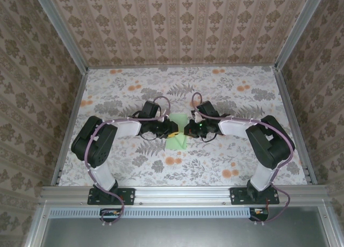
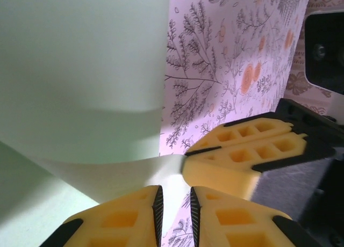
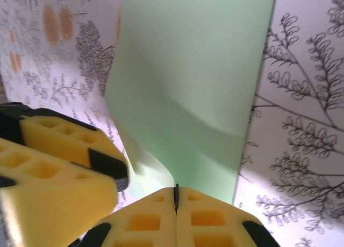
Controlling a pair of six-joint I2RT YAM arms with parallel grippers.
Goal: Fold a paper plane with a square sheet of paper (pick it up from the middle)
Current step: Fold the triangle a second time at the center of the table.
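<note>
- Right gripper has its jaws pressed together, pinching an edge of the square sheet of paper.
- Left gripper faces it, jaws a narrow slit apart at the sheet's lower curl.
- Sheet stands curled between the 2, at the middle of the table.

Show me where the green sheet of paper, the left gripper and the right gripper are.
sheet of paper (image 3: 193,80): right wrist view, middle of its green surface.
left gripper (image 2: 176,201): left wrist view, gap between its fingertips.
right gripper (image 3: 176,192): right wrist view, seam where its fingertips meet.
</note>
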